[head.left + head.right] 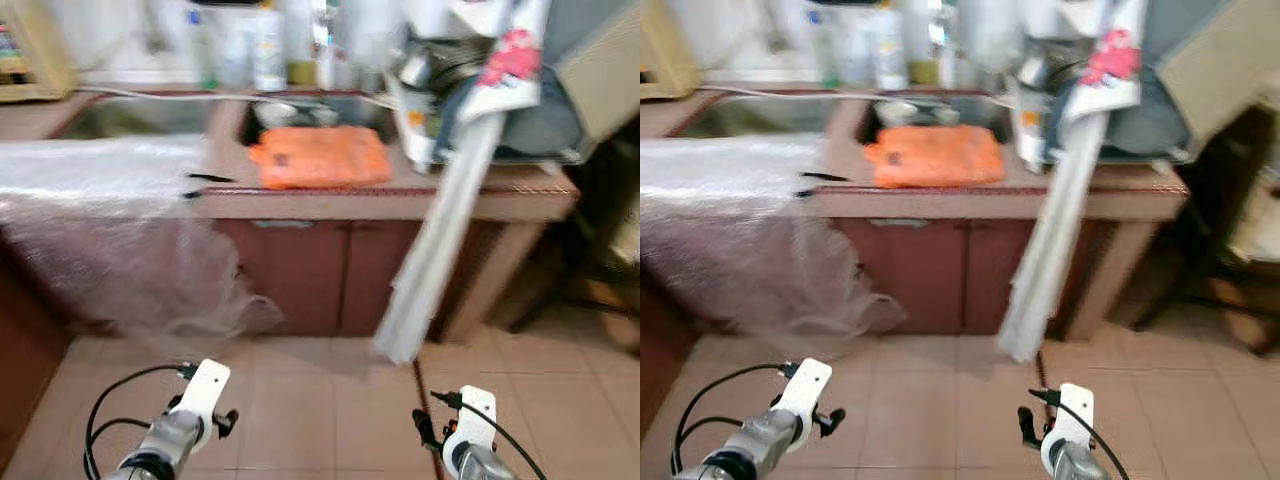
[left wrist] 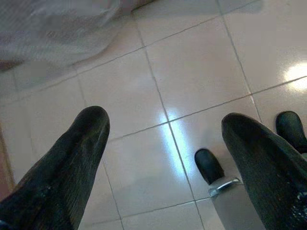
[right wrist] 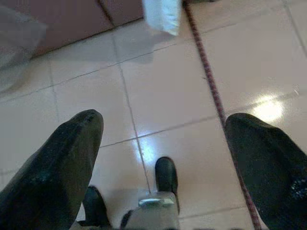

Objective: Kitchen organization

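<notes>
A maroon kitchen counter (image 1: 470, 200) stands ahead of me, blurred. On it lies a flat orange bag (image 1: 320, 156), just in front of a sink (image 1: 320, 108) holding dishes. Both arms hang low over the tiled floor, the left arm (image 1: 190, 420) and the right arm (image 1: 465, 430). In the left wrist view my left gripper (image 2: 165, 124) is open, with only floor tiles between its fingers. My right gripper (image 3: 163, 120) is open too, above the tiles. Neither touches anything.
A clear bubble-wrap sheet (image 1: 110, 230) drapes over the counter's left part down to the floor. A long white cloth hangs over the counter's right side. Bottles (image 1: 265, 45) line the back wall. A dish rack (image 1: 500, 110) sits at the right. A red strip (image 3: 211, 86) runs across the floor.
</notes>
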{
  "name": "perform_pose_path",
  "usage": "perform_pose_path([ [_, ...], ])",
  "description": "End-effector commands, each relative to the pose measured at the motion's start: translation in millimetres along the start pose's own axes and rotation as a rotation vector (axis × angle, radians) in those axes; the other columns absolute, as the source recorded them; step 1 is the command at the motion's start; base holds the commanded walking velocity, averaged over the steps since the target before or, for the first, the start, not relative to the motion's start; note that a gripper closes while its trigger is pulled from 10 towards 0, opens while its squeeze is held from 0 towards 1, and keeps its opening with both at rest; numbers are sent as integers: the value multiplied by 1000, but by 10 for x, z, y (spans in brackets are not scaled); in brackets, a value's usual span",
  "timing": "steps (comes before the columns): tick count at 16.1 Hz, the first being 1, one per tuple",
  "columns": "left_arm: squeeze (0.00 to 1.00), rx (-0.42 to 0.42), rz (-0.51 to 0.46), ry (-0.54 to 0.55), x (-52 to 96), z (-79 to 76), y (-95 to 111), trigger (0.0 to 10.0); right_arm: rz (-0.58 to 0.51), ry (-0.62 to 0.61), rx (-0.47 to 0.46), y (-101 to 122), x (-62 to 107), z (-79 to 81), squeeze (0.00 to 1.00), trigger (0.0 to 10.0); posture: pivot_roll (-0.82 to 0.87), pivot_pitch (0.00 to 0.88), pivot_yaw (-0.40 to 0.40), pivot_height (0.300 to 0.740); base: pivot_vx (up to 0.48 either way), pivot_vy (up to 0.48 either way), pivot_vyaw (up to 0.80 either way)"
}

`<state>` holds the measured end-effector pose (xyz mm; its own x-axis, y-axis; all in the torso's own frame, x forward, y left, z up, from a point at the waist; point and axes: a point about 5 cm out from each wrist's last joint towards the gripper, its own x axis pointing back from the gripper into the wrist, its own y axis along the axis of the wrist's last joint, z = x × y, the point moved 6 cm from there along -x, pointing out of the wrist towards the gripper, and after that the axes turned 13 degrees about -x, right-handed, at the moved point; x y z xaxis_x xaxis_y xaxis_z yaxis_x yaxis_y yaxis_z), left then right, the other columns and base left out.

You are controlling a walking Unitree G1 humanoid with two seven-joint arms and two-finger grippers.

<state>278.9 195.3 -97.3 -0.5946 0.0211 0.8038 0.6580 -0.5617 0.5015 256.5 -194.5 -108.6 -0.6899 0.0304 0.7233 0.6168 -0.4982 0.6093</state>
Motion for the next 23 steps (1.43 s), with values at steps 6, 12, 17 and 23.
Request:
perform_pose_path([
  [6, 0, -16, 24, 20, 5, 50, -36, 10000, 9, -15, -2, -23, 2, -19, 0, 10000, -22, 39, 6, 740, 0, 0, -781],
  [12, 0, -44, 47, 26, 11, 63, -94, 10000, 15, -12, 8, -39, 4, -20, 0, 10000, -21, 33, 5, 740, 0, 0, -781],
  [17, 0, -48, 54, 25, 13, 65, -114, 10000, 15, -14, 3, -43, 5, -21, 0, 10000, -23, 36, 6, 740, 0, 0, -781],
  [23, 0, 31, 87, 11, 18, 30, -189, 10000, 12, -18, -7, -36, 5, -28, 0, 10000, -22, 36, 5, 740, 0, 0, -780],
])
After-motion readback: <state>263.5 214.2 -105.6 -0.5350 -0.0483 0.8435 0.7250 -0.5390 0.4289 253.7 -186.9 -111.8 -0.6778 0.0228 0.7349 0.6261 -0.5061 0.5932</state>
